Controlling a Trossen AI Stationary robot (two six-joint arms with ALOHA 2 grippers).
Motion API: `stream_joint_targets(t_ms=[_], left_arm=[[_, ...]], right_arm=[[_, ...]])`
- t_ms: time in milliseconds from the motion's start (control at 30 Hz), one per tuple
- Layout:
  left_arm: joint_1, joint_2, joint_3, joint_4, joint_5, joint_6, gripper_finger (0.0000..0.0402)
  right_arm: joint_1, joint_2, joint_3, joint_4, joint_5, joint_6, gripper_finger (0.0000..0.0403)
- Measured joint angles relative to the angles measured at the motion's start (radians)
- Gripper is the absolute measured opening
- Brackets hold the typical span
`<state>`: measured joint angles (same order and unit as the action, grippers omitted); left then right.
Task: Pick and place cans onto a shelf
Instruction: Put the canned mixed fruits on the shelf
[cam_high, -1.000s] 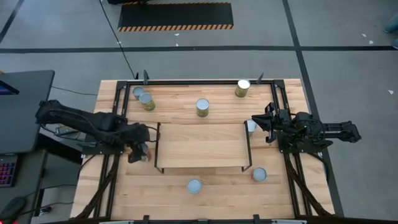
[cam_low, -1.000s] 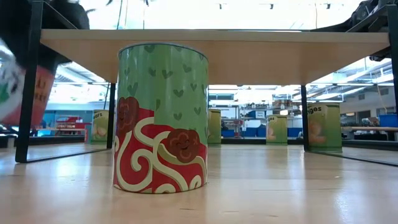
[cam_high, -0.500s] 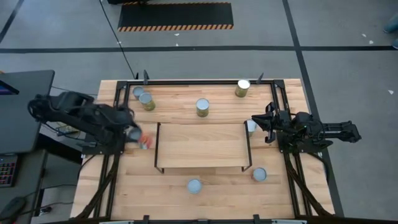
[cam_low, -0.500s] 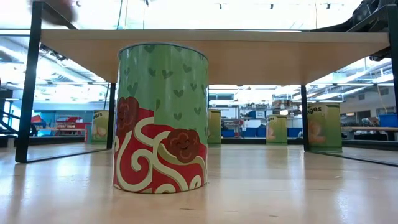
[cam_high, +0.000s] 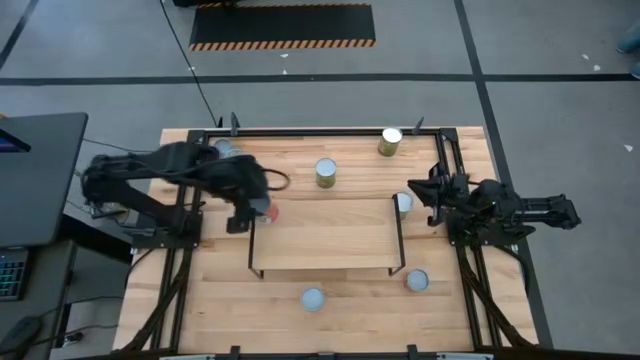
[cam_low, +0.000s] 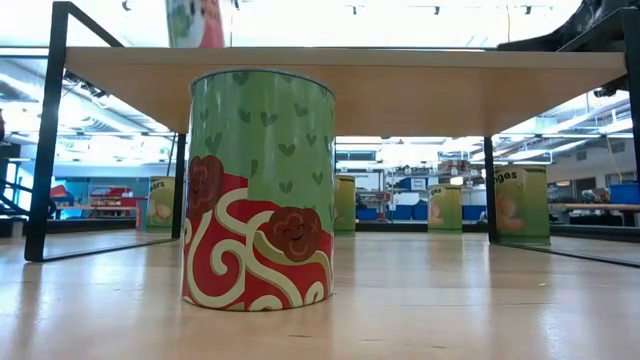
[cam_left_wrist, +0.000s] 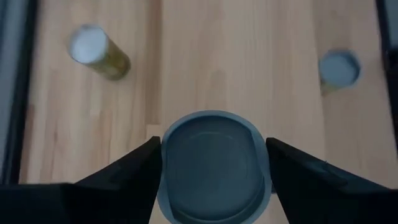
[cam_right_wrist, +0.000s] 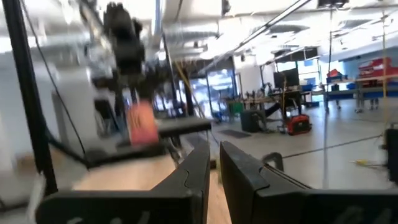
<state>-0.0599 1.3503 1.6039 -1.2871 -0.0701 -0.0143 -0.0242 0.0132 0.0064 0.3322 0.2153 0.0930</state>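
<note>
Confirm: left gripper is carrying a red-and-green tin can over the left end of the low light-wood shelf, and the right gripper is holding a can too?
Half right. The left gripper does hold the red-and-green tin can at the left end of the low light-wood shelf, as the high and left wrist views show. But the right gripper is shut on nothing; the right wrist view shows its fingers closed together, empty, beside the shelf's right end.

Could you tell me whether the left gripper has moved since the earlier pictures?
Yes. In the high view the left gripper, holding a can, has swung from off the shelf's left end to above its back-left corner.
</note>
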Motion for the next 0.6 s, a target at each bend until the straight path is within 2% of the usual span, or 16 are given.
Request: stream_joint_targets(t_ms=[200,500,600], left_arm=[[0.03,0.094,0.019,0.0,0.022,0.047,0.0272],[0.03,0.173,0.019,-0.006,0.023,0.054,0.0272],[0.03,0.175,0.019,0.009,0.023,0.054,0.0273]], right_arm=[[0.0,0.0,0.0,0.16,0.0,0.139,0.0045],[0.0,0.0,0.0,0.383,0.0,0.203,0.0045],[0.0,0.0,0.0,0.4,-0.005,0.227,0.0045]])
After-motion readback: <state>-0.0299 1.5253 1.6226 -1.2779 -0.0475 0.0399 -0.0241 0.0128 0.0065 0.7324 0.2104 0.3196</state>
